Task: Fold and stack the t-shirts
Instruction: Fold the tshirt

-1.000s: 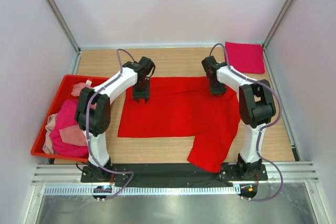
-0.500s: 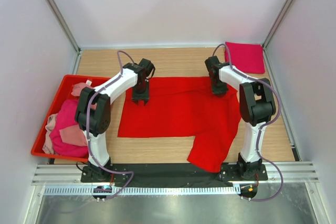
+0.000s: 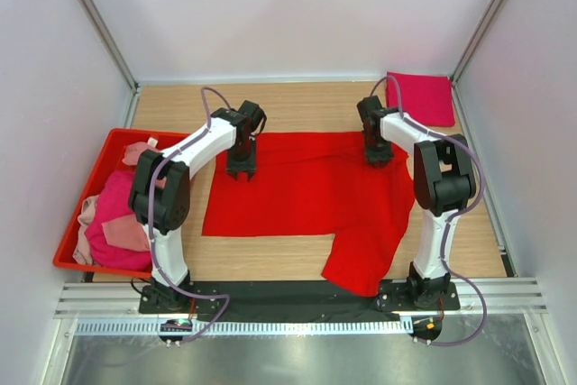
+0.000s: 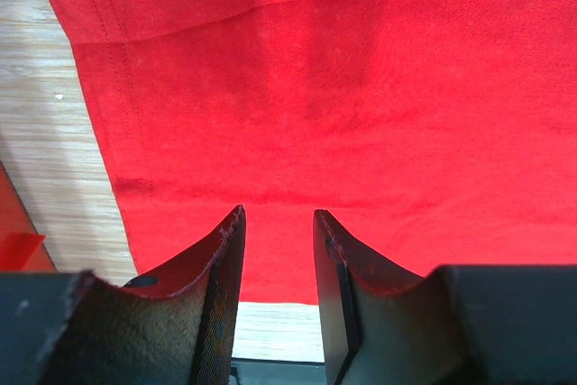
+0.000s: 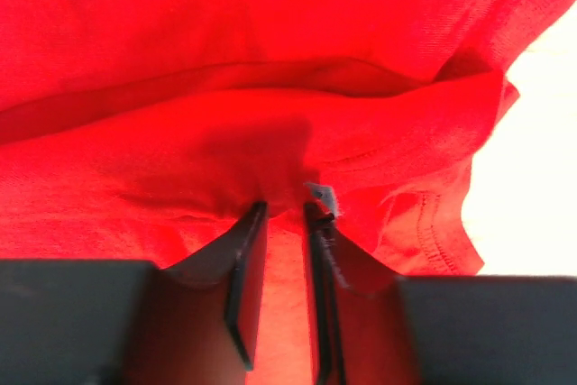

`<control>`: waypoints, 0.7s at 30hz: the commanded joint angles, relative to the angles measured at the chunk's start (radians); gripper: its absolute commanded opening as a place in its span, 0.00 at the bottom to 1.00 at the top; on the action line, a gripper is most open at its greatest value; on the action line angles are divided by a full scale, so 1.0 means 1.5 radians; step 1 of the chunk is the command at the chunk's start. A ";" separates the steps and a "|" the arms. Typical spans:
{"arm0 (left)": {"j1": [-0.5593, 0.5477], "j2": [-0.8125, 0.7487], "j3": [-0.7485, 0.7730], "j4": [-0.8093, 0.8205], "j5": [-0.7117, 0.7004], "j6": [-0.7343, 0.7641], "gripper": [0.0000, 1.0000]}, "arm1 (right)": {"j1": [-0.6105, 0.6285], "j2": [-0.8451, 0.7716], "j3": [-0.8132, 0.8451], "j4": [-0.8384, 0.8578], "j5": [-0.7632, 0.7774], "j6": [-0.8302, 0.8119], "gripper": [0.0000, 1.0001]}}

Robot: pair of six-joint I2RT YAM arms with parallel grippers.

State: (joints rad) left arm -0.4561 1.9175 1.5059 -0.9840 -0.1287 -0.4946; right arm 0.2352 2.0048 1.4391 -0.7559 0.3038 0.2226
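A bright red cotton t-shirt [image 3: 302,188] lies spread flat across the middle of the light wooden table [image 3: 306,105]. One part of it trails off toward 5 o'clock, down to the base of the right arm. The left gripper [image 3: 240,171] stands over the shirt's 10 o'clock corner. In the left wrist view its fingers [image 4: 225,250] are apart, with smooth red cloth showing in the gap and no fold caught between them. The right gripper [image 3: 377,158] is at the shirt's 1 o'clock corner. In the right wrist view its fingers [image 5: 245,241] are drawn close together and stand just short of a bunched ridge of the red fabric, with wrinkles running to the tips and a small grey tag [image 5: 321,196] just beside them. A folded magenta-crimson t-shirt [image 3: 420,98] lies flat in the table's 1 o'clock corner, well apart from the red one. At 9 o'clock sits a rigid red plastic bin [image 3: 126,135], holding a loose heap of pale pink and magenta shirts [image 3: 122,218]
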 commanded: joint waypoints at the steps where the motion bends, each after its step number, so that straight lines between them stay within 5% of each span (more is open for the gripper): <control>1: -0.001 -0.022 0.021 0.006 0.008 -0.008 0.38 | 0.002 -0.032 -0.010 0.013 -0.018 0.010 0.31; 11: -0.001 -0.013 0.035 -0.001 0.005 -0.001 0.38 | 0.002 -0.017 0.009 0.013 -0.040 0.012 0.36; 21: -0.001 0.000 0.045 0.000 0.009 0.002 0.38 | 0.002 -0.030 0.002 0.016 -0.020 0.011 0.15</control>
State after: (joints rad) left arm -0.4561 1.9182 1.5299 -0.9848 -0.1265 -0.4934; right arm 0.2337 1.9968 1.4303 -0.7418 0.2665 0.2340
